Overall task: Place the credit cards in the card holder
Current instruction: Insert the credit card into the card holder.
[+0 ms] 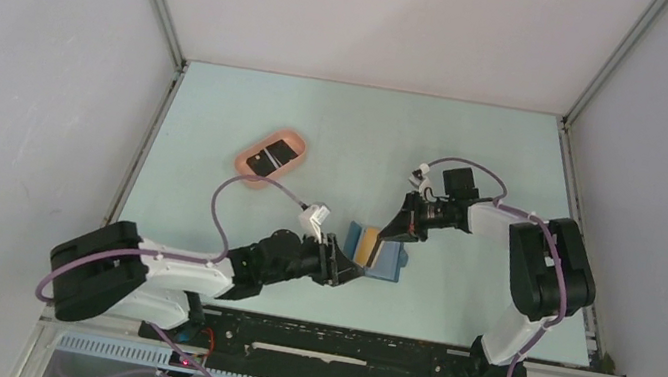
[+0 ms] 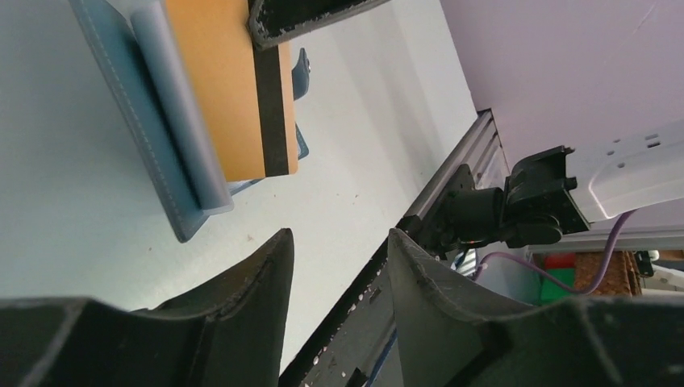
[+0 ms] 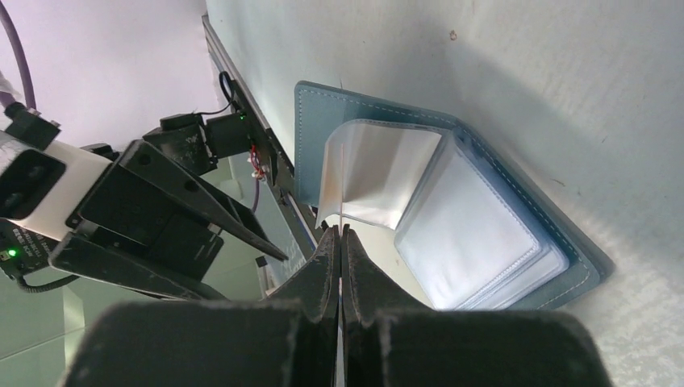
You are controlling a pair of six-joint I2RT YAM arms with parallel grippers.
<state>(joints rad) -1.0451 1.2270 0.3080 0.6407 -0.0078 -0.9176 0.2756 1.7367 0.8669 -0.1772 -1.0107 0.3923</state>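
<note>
- From the top external camera, the card holder (image 1: 388, 264) is lying open on the pale table (image 1: 476, 160), near the front edge and between the two arms. The orange card (image 1: 367, 243) is standing in its left half. The left gripper (image 1: 352, 272) is hovering just beside the holder's left side, and the right gripper (image 1: 395, 230) is reaching down onto it from behind. Well apart at the back left, a black card (image 1: 272, 157) is sitting in a pink tray (image 1: 246, 168).
- From the left wrist camera, the left fingers (image 2: 270, 266) are standing apart, grasping nothing. The orange card, with a dark stripe along one side, is resting against a blue-grey pocket, and a dark fingertip of the right gripper is pressing at the card's stripe end.
- From the right wrist camera, the right fingers (image 3: 327, 262) are clenching together on a thin edge seen end-on, apparently the orange card. Beyond them, clear sleeves (image 3: 379, 173) are fanning up from the open holder.
</note>
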